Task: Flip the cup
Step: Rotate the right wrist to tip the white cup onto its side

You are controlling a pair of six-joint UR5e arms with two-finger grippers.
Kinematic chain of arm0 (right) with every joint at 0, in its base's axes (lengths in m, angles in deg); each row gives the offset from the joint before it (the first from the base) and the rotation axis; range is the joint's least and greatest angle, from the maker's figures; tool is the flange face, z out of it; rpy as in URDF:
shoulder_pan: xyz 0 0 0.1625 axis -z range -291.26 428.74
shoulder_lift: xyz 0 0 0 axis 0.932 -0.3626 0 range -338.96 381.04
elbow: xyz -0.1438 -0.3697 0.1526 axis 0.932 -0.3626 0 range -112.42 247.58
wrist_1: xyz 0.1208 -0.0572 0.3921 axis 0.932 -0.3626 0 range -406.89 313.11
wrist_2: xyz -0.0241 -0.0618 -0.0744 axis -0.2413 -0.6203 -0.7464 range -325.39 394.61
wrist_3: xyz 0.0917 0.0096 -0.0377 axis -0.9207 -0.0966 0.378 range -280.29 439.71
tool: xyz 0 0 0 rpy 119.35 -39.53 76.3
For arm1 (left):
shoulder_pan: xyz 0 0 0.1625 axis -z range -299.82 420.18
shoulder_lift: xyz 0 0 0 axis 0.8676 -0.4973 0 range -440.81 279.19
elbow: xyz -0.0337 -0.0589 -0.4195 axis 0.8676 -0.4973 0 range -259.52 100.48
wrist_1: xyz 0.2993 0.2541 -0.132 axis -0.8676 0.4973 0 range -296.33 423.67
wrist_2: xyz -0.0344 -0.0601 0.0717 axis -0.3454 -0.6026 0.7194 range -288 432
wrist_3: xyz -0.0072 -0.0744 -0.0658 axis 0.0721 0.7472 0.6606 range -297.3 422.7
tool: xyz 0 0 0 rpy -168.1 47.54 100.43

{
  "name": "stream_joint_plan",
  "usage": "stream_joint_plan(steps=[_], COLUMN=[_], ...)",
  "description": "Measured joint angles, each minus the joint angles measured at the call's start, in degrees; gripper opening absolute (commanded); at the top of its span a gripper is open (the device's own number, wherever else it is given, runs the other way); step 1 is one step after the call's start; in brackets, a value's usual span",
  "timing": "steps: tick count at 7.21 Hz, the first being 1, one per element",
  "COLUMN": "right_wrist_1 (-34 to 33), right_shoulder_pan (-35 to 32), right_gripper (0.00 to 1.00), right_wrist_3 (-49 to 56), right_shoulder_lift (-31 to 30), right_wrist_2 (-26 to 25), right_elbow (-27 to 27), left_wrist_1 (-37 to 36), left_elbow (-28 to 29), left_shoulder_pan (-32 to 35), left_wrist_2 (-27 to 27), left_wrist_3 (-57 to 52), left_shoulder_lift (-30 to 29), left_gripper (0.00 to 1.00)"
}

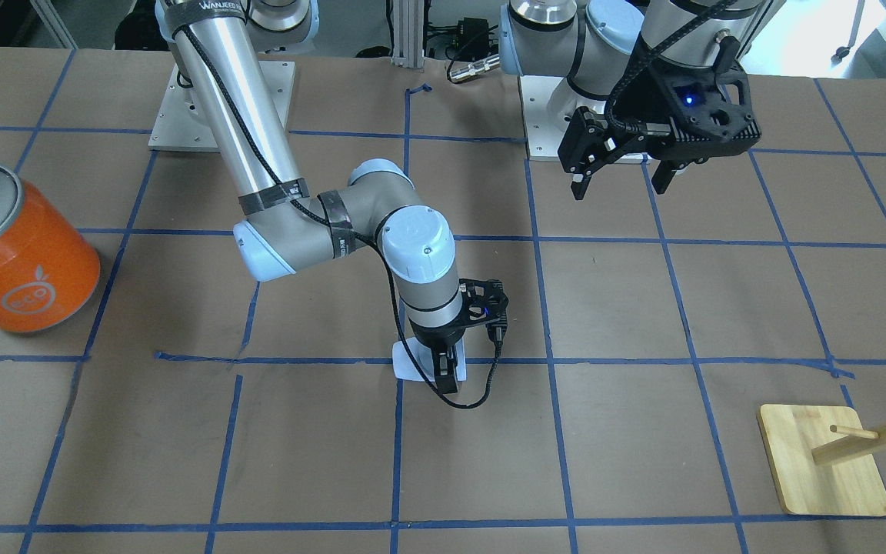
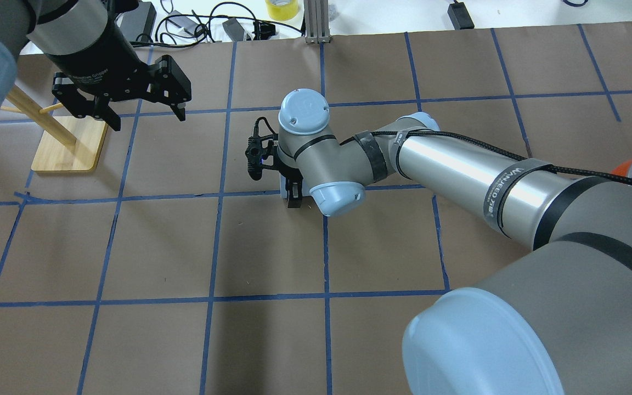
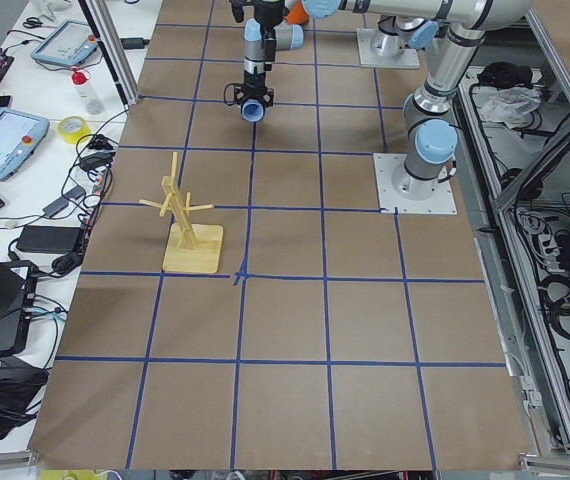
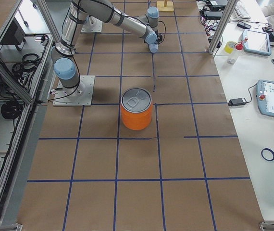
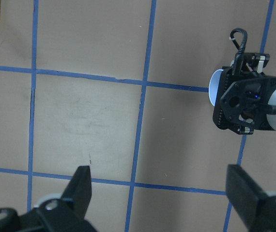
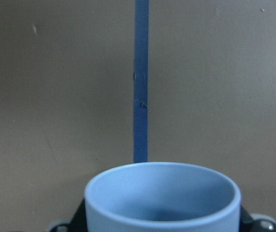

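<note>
The pale blue-white cup is near the table's middle, between the fingers of my right gripper, which points down and is shut on it. In the right wrist view the cup's open blue mouth fills the bottom edge, with brown table beyond it. It seems tilted or on its side; I cannot tell whether it touches the table. It also shows in the left wrist view and the exterior left view. My left gripper hangs open and empty above the table, well away from the cup; it also shows in the overhead view.
A large orange can with a silver lid stands on my right. A wooden peg stand stands on my left side, well away from the left gripper. The table is brown paper with blue tape lines.
</note>
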Motion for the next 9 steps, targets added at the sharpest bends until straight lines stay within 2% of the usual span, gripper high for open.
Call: stream_joint_plan(steps=[1, 2, 6, 8, 9], right_wrist_1=[0.1, 0.3, 0.8, 3.1, 5.8], right_shoulder_pan=[0.0, -0.1, -0.1, 0.1, 0.4], right_gripper=[0.95, 1.00, 1.00, 1.00, 1.00], right_wrist_3=[-0.1, -0.2, 0.1, -0.4, -0.5], right_shoulder_lift=[0.0, 0.0, -0.5, -2.3, -3.9], right_wrist_2=[0.2, 0.3, 0.0, 0.0, 0.0], right_elbow=[0.0, -0.1, -0.1, -0.2, -0.3], left_wrist_1=[0.0, 0.0, -1.0, -2.4, -3.5], left_elbow=[0.0, 0.0, 0.1, 0.2, 0.1], left_shoulder_pan=[0.0, 0.0, -0.7, -3.8, -6.2], left_wrist_2=[0.0, 0.0, -0.4, -3.9, -7.9], left_wrist_3=[0.0, 0.0, -0.1, -0.7, -1.2], left_shoulder_lift=[0.0, 0.0, -0.4, -2.1, -3.4], left_gripper=[1.00, 1.00, 1.00, 1.00, 1.00])
